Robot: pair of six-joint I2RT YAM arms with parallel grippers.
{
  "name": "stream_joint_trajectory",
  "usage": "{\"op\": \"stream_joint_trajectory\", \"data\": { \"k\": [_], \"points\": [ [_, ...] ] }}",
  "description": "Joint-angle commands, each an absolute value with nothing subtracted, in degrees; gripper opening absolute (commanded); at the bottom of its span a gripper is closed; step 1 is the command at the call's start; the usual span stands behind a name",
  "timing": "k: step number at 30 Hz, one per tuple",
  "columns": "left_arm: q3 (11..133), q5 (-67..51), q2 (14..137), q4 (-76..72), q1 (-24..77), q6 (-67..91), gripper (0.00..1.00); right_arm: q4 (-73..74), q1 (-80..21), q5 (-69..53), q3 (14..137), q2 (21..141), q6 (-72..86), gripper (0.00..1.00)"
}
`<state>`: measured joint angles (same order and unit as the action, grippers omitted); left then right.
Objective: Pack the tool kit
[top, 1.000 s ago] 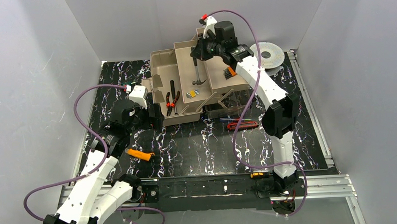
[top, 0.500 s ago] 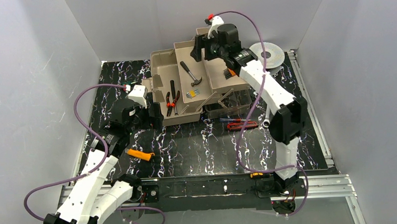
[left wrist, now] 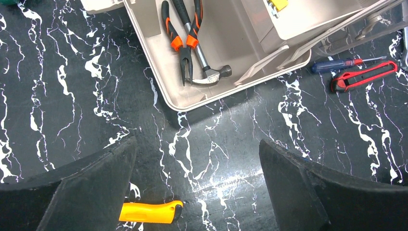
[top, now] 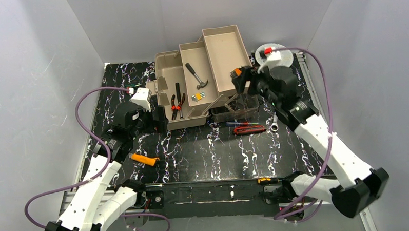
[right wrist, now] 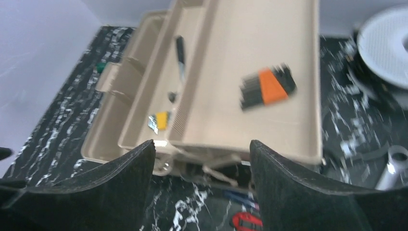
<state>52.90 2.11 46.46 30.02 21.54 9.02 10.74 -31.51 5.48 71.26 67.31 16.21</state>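
The toolbox (top: 166,70) sits far-centre, trays fanned open for loading, a hammer (top: 196,76) in the middle tray (top: 206,59). Left gripper (left wrist: 196,161) and right gripper (right wrist: 202,161) hover empty, fingers wide, likely for the loose red utility knife (top: 249,129).

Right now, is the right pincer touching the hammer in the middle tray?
Apart. Top view: the hammer lies in the middle tray; the right pincer hangs at the upper tray's right edge, that tray's floor between them.

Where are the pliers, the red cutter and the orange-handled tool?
pliers (left wrist: 185,48): left wrist view, at the joint.
red cutter (top: 249,129): top view, mid-body.
orange-handled tool (top: 144,159): top view, on the handle.
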Motion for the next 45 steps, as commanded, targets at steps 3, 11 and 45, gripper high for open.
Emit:
{"op": "stream_joint_trajectory", "data": {
  "k": [3,11,45],
  "points": [
    [52.2,0.4,45.3,30.4,21.3,9.1,1.0,15.7,-30.6,25.6,55.1,56.3,27.4,0.78],
    [52.3,-1.8,45.1,30.3,21.3,9.5,1.0,41.3,-24.9,36.0,45.3,51.6,68.5,0.78],
    [51.9,-2.3,43.4,30.4,21.3,9.5,0.99,32.1,-5.6,-3.8,52.5,95.7,82.1,0.54]
  ]
}}
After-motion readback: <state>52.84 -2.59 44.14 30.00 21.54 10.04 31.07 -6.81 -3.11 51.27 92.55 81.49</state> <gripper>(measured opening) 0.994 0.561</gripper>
